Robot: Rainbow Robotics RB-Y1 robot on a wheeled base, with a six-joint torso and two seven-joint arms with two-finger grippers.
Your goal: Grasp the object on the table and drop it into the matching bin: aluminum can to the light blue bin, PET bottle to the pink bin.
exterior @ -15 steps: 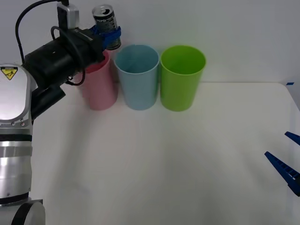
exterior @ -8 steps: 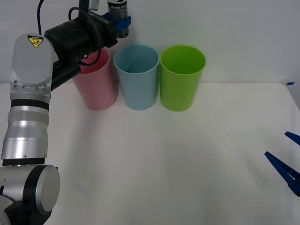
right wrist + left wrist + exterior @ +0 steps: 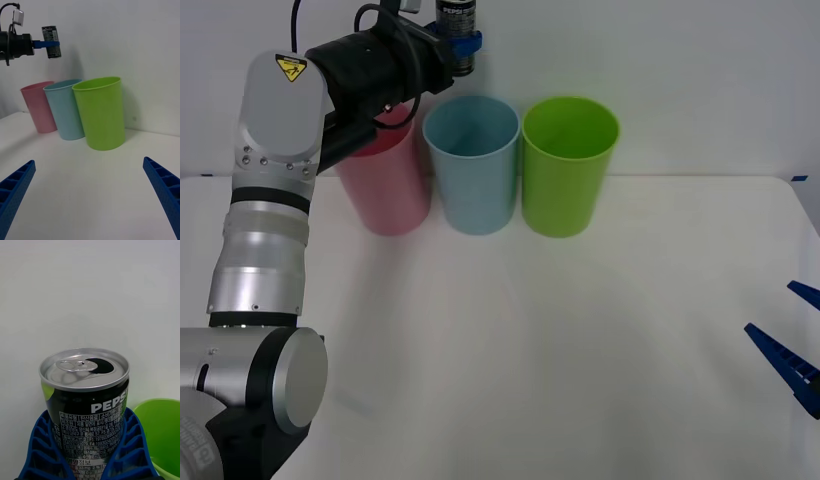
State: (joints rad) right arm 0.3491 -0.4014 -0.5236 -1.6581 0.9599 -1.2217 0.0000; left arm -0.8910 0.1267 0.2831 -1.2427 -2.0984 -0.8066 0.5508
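Note:
My left gripper (image 3: 461, 44) is shut on the aluminum can (image 3: 456, 22), a small dark-labelled can with a shiny pull-tab top (image 3: 84, 367). It hangs upright in the air above the light blue bin (image 3: 472, 163), near that bin's rim on the pink bin's side. The right wrist view shows the can (image 3: 51, 37) high over the bins. The pink bin (image 3: 387, 180) stands left of the blue one, partly behind my left arm. Low at the table's right edge, my right gripper (image 3: 800, 340) is open and holds nothing.
A lime green bin (image 3: 569, 163) stands right of the light blue bin, all three in a row at the back of the white table (image 3: 560, 340). A white wall rises right behind them.
My left arm has carried the can to the right, from above the pink bin to above the light blue bin. The right gripper has not moved.

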